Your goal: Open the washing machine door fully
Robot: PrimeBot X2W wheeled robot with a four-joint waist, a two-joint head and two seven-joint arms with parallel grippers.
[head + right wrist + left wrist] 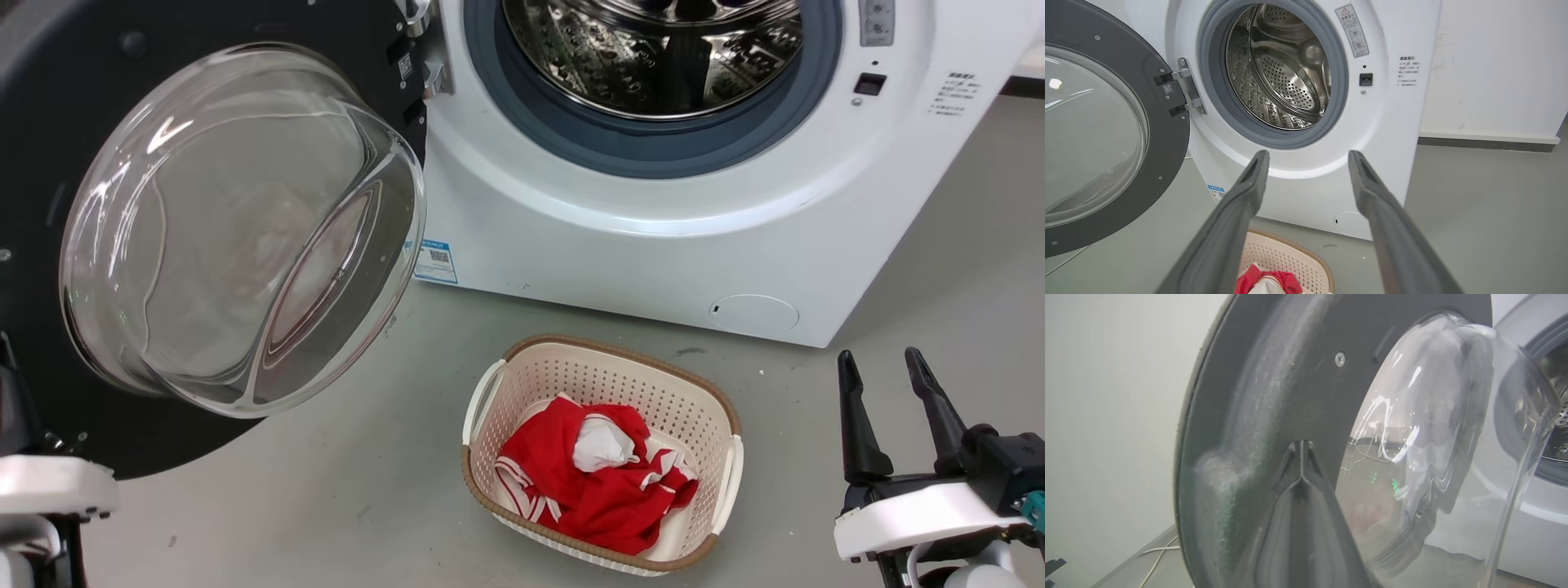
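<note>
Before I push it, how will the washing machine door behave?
The washing machine door looks rigid and should swing on its metal hinge, not flex. Its glass bowl is probably slippery and breakable, so the left claw should likely press the black rim.

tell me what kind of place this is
Likely a laundry room or a test space set up as one: a white front-loading washing machine with its door swung open, a laundry basket holding red clothing, and a bare grey floor.
</note>
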